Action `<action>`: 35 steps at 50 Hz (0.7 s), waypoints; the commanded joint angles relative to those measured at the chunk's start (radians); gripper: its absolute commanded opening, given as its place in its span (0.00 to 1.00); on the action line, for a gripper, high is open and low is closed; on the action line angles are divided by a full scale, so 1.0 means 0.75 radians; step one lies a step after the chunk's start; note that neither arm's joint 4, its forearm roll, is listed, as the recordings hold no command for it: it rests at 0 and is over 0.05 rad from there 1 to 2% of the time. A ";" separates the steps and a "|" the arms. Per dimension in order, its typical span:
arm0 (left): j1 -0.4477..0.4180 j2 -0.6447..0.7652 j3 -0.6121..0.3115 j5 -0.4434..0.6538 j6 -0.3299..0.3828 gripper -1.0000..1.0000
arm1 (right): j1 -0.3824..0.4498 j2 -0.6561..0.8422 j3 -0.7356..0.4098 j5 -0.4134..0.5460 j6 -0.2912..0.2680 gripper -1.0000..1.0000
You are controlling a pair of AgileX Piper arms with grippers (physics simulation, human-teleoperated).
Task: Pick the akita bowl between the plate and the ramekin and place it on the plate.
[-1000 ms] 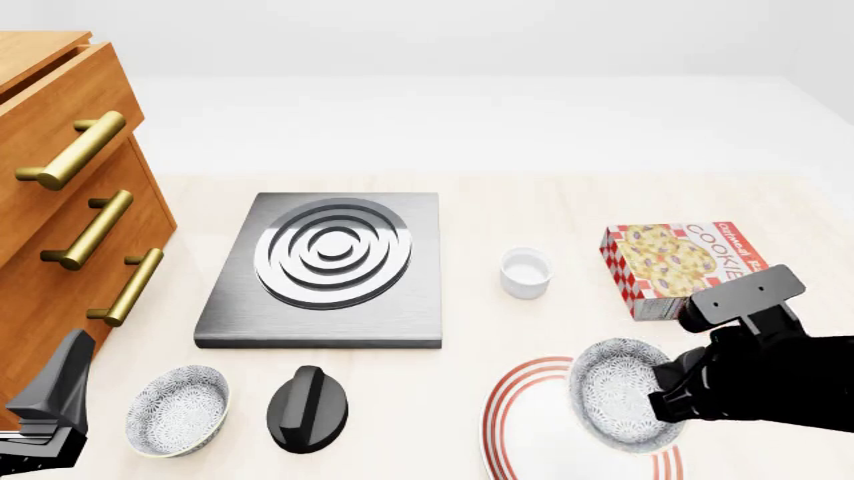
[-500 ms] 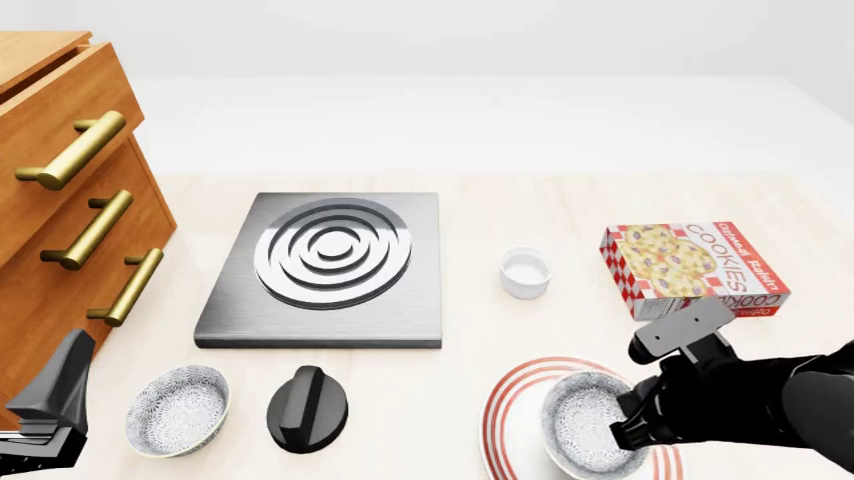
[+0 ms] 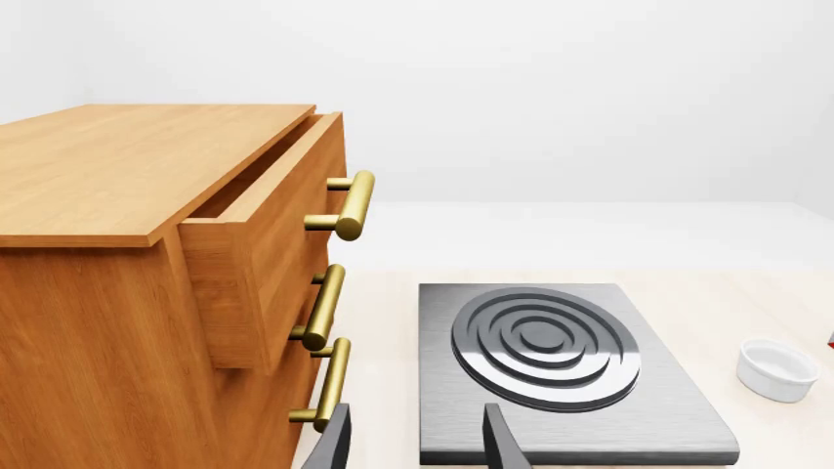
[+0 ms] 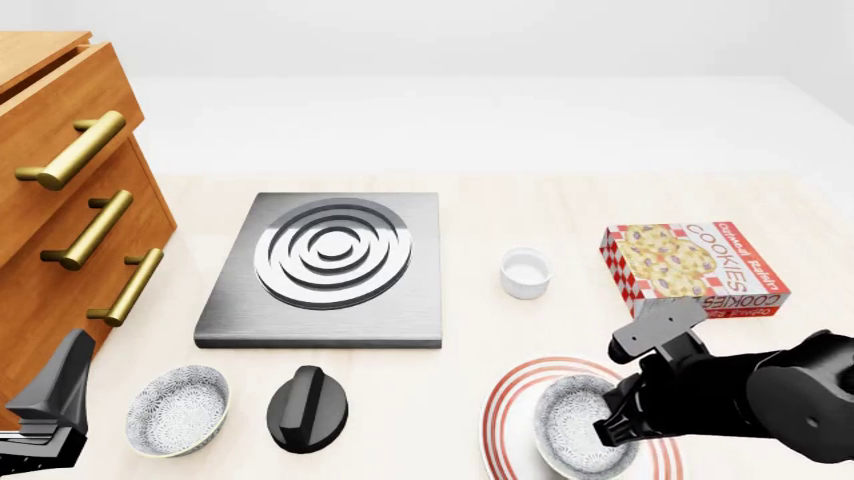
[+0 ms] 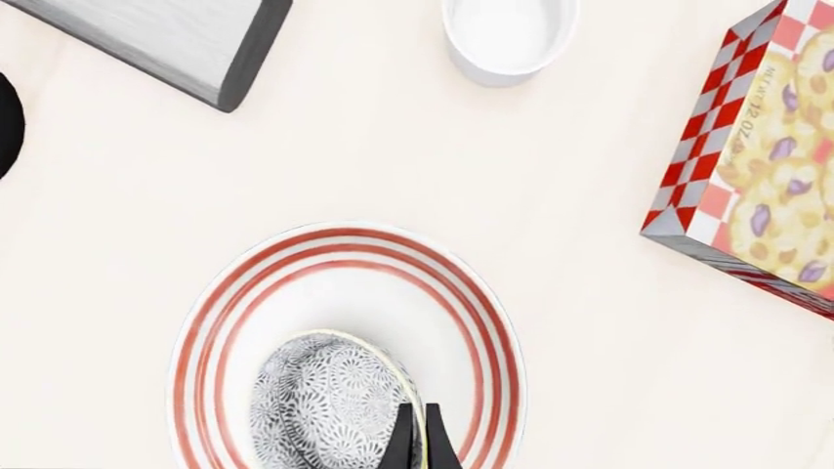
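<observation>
Right hand (image 4: 617,428) clamped on the akita bowl's (image 4: 579,432) rim, over the plate (image 4: 514,406).
Reaching in low from the right; bowl speckled grey-white inside, tilted, within the red rings at near right. Left hand (image 3: 414,445) parted, idle at near left beside the drawers (image 4: 67,210).

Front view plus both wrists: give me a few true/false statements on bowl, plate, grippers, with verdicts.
1. The right gripper is shut on the akita bowl's rim. True.
2. The bowl is over the plate. True.
3. The left gripper holds the second bowl. False: it is open and holds nothing; that bowl sits on the table.
4. The ramekin is on the plate. False: it stands on the table beyond the plate.
5. The cookie box lies on the stove plate. False: they are apart.
</observation>
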 commanded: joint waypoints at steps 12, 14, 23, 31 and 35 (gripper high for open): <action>0.000 0.000 0.000 0.000 0.000 1.00 | -0.102 -0.132 -0.046 0.165 -0.190 1.00; 0.000 0.000 0.000 0.000 0.000 1.00 | -0.134 -0.199 -0.065 0.225 -0.238 1.00; 0.000 0.000 0.000 0.000 0.000 1.00 | -0.184 -0.359 -0.257 0.479 -0.293 1.00; 0.000 0.000 0.000 0.000 0.000 1.00 | -0.182 -0.437 -0.487 0.683 -0.275 1.00; 0.000 0.000 0.000 0.000 0.000 1.00 | -0.173 -0.462 -0.606 0.772 -0.249 1.00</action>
